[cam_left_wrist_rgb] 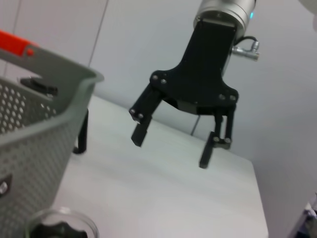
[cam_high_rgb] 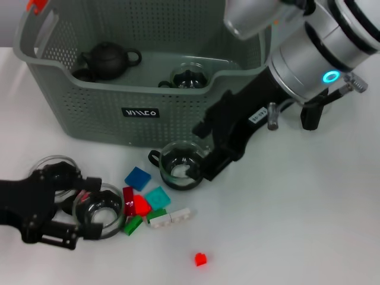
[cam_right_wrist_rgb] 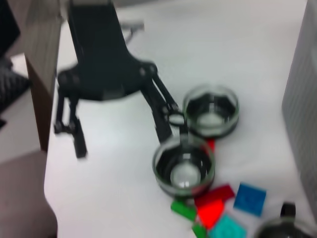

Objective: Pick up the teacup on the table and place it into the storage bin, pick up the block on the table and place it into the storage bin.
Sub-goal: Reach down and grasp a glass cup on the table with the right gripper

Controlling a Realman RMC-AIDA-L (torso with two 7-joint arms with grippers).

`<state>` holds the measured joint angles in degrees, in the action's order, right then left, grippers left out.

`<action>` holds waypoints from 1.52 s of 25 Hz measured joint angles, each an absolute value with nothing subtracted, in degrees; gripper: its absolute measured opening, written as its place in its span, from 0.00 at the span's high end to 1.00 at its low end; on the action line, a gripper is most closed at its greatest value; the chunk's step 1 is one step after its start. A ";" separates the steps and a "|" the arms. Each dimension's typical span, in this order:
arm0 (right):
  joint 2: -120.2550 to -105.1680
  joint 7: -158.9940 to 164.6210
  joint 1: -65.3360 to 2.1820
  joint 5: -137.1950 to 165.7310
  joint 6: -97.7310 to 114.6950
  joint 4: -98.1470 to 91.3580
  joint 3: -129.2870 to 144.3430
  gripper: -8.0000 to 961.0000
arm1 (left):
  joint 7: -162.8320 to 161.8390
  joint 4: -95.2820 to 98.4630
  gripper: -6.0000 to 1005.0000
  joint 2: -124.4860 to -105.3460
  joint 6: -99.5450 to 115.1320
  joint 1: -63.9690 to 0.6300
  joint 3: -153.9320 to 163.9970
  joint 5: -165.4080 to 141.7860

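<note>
A lone small red block [cam_high_rgb: 200,259] lies nearest the camera on the white table [cam_high_rgb: 309,225], well in front of the storage bin [cam_high_rgb: 142,89]. Farther back, the left gripper [cam_high_rgb: 89,214] is spread beside a glass teacup [cam_high_rgb: 98,211], its fingers well above the cup; a second glass cup [cam_high_rgb: 56,169] sits just behind. A cluster of coloured blocks [cam_high_rgb: 145,205] lies between that teacup and a third glass cup [cam_high_rgb: 180,165], which stands just in front of the bin's front wall. The right gripper [cam_high_rgb: 208,154], its fingers [cam_left_wrist_rgb: 141,124] wide apart, hangs over that third cup. Inside the bin rest a dark teapot [cam_high_rgb: 110,59] and another glass cup [cam_high_rgb: 189,78].
</note>
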<state>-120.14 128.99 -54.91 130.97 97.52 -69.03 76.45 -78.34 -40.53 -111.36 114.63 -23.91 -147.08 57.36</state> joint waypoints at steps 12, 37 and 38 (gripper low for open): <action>-120.28 125.79 -58.42 131.57 88.94 -58.80 83.99 0.07 | -78.05 -40.55 0.06 -111.03 114.68 -23.93 -146.61 55.09; -120.89 122.54 -62.95 137.54 73.49 -49.96 101.26 0.08 | -78.43 -40.41 0.06 -112.59 111.16 -25.40 -147.24 55.51; -120.93 122.48 -63.05 137.39 73.05 -49.97 102.10 0.08 | -78.59 -40.38 0.06 -112.67 111.16 -25.40 -147.27 55.56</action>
<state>-120.93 122.48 -63.05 137.39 73.05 -49.97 102.10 -78.59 -40.38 -112.67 111.16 -25.40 -147.27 55.56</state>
